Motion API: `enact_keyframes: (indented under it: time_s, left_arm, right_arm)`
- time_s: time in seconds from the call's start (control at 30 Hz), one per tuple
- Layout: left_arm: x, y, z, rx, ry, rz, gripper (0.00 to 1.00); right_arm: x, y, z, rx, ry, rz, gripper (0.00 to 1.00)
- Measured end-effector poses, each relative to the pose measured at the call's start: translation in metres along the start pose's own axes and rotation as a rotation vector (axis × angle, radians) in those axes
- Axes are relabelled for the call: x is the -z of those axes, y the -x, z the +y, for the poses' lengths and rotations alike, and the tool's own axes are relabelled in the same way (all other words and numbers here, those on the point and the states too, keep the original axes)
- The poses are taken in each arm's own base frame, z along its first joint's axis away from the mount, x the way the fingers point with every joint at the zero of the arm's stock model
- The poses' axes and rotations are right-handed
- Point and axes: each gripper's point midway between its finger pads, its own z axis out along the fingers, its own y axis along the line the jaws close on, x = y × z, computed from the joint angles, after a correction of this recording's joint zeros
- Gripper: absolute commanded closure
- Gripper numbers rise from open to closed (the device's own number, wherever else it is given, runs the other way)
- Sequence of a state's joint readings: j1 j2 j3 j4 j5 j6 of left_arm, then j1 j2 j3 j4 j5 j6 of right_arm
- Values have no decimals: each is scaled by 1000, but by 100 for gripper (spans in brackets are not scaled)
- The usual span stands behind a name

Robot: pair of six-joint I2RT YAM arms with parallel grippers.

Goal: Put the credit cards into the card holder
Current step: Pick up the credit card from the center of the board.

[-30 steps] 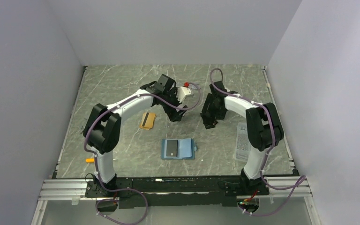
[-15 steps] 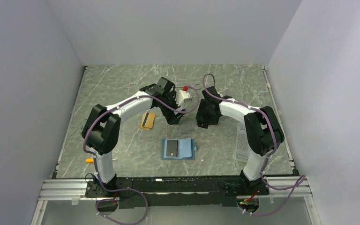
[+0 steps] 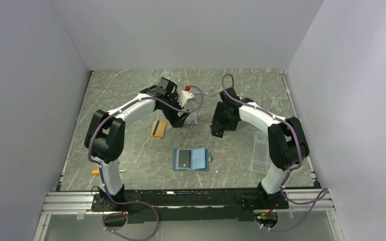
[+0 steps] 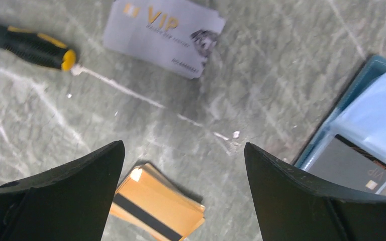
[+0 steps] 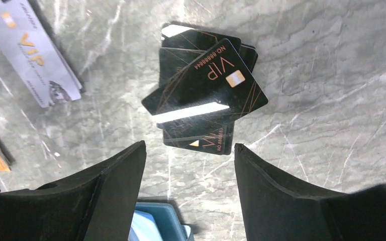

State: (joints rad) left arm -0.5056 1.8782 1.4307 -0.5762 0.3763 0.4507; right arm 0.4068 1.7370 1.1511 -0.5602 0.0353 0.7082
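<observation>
So far one dark card point(image 3: 183, 158) sits in a pocket of the open card holder point(image 3: 198, 161) mid-table. The orange-gold stack point(image 4: 156, 208), black stack point(image 5: 206, 100) and silver VIP card point(image 4: 163, 35) lie loose on the table, so most of the job looks undone. The left gripper point(image 4: 181, 150) and right gripper point(image 5: 188, 148) both hang empty with fingers apart, and only the right wrist view shows the black stack clearly, since the arm masks it from above.
</observation>
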Motion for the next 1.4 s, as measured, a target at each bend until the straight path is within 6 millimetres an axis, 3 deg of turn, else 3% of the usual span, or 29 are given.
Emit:
enact_keyframes:
  time_s: [0.1,0.27,0.43,0.67,0.83,0.93,1.17,1.4]
  left_arm:
    - [6,-9,14,35,22,10,5]
    - [10,-18,21,50,31,22,6]
    - [23,-48,31,64,44,66,6]
    - [68,-117,75,153,168,128,6]
    - [64,-151,64,137,177,189,9]
    - [59,-157,63,122,187,203,10]
    - [58,-146,81,90,256,160,10]
    - [58,-145,82,86,257,153,10]
  right_arm:
    - [6,9,5,2,11,-23,32]
    - [10,17,9,1,22,-32,36]
    - [15,16,30,31,87,-23,38]
    - [8,-4,134,175,297,15,40]
    - [-10,-25,177,185,422,106,42]
    - [-19,-27,191,167,478,135,44]
    - [-30,-37,218,118,602,209,48]
    - [-45,-54,228,102,640,273,51]
